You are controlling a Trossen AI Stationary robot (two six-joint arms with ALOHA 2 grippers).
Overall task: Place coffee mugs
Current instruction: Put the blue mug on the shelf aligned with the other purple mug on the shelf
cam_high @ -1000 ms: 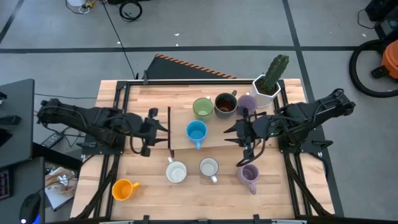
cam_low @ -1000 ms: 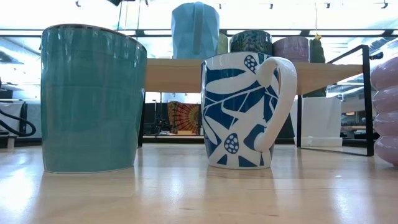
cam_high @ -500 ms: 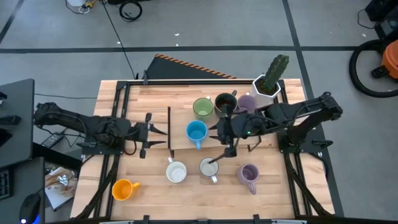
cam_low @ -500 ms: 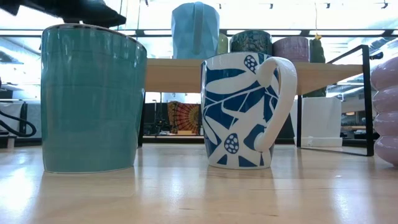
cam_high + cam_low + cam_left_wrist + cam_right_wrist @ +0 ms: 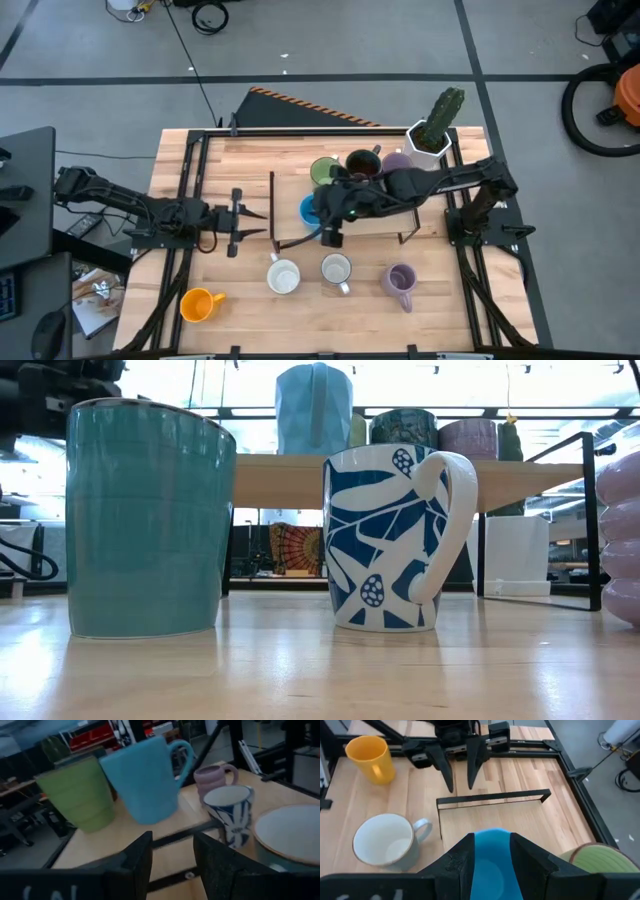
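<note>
Inspection of one wooden counter (image 5: 200,160), carrying one raised shelf (image 5: 290,190) on a black frame at its middle. Two dark arms noted, one per side. Left arm low over the counter's left part, left pincer (image 5: 173,837) just beside the shelf's left end, pointing toward it, fingers part-way apart with nothing between them. Right arm stretched across the shelf from the right side; right pincer (image 5: 490,837) directly over the blue mug (image 5: 312,208), fingers part-way apart with the mug's rim showing in the gap; no firm hold evident. One white hexagonal pot with cactus (image 5: 425,140) at the far right corner, just beside the shelf. Coffee mugs counted: eight. Four on the shelf: green mug (image 5: 325,172), dark brown mug (image 5: 360,168) and shelf lavender mug (image 5: 398,164) in a row along the far edge, blue mug nearer the front. Four on the counter in front of the shelf: teal mug with a white inside and white mug near each other, front lavender mug (image 5: 401,281) to their right, orange mug (image 5: 200,304) well apart at the near left corner. All eight upright.
</note>
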